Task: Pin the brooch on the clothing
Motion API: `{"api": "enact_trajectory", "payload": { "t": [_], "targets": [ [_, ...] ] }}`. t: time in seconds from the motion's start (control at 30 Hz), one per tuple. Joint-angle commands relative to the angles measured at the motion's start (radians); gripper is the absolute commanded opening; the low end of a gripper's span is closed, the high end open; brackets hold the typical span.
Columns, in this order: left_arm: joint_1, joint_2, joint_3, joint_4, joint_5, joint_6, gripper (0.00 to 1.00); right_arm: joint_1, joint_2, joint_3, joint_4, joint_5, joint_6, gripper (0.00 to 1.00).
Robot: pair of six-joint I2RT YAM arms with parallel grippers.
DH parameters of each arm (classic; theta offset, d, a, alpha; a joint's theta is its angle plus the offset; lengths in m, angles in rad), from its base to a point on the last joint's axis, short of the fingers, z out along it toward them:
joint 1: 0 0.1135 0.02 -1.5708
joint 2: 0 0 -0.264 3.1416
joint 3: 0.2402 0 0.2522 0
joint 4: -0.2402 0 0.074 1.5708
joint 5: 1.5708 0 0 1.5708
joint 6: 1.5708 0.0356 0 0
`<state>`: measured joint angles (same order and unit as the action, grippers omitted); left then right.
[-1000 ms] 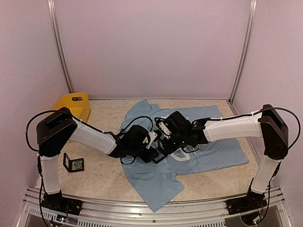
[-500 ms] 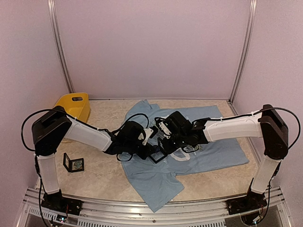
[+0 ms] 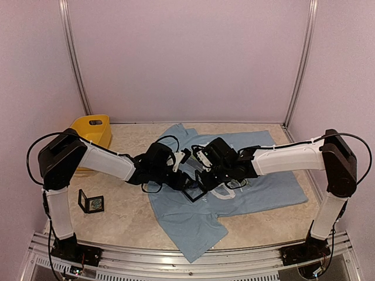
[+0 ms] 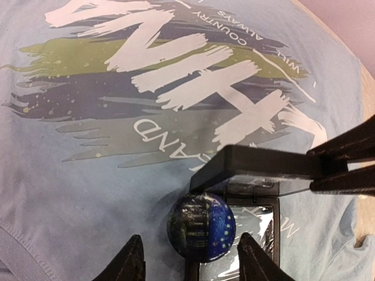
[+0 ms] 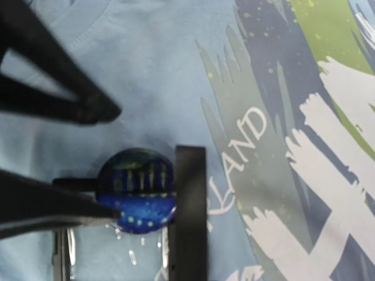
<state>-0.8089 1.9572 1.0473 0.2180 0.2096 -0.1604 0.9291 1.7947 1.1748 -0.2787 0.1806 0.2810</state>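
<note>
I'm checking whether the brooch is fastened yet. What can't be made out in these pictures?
Round blue domed brooch: pin side hidden beneath its own dome, both wrist views; contact with the light blue printed T-shirt unclear.
Black hinged case: tray cut off by the left wrist view's bottom edge.
Small open black box: contents too small, top view.

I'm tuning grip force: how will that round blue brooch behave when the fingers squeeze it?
The brooch looks domed and glossy, so it may slip or pop out of the left gripper. It seems small and rigid, so probably light and unlikely to bend. Being round, it might roll if tipped on edge.
</note>
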Motion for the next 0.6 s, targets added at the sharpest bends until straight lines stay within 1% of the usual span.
{"api": "enact_trajectory", "payload": {
  "t": [0.0,0.1,0.23,0.37,0.43,0.57],
  "targets": [
    [0.02,0.049,0.063,-0.009,0.052,-0.032,0.55,-0.006,-0.019,-0.015,0.019,0.005,-0.002,0.03],
    [0.018,0.078,0.078,-0.006,0.089,-0.031,0.61,-0.006,-0.02,-0.014,0.021,0.003,-0.002,0.03],
    [0.016,0.122,0.116,-0.043,0.092,-0.033,0.6,-0.007,-0.019,-0.015,0.02,0.003,-0.001,0.03],
    [0.014,0.131,0.121,-0.067,0.097,-0.041,0.59,-0.007,-0.02,-0.017,0.021,0.004,-0.001,0.03],
    [0.012,0.124,0.114,-0.065,0.104,-0.043,0.56,-0.008,-0.02,-0.018,0.02,0.004,0.0,0.03],
    [0.0,0.102,0.098,-0.06,0.11,-0.041,0.44,-0.009,-0.019,-0.014,0.021,0.003,0.0,0.03]
  ]
}}
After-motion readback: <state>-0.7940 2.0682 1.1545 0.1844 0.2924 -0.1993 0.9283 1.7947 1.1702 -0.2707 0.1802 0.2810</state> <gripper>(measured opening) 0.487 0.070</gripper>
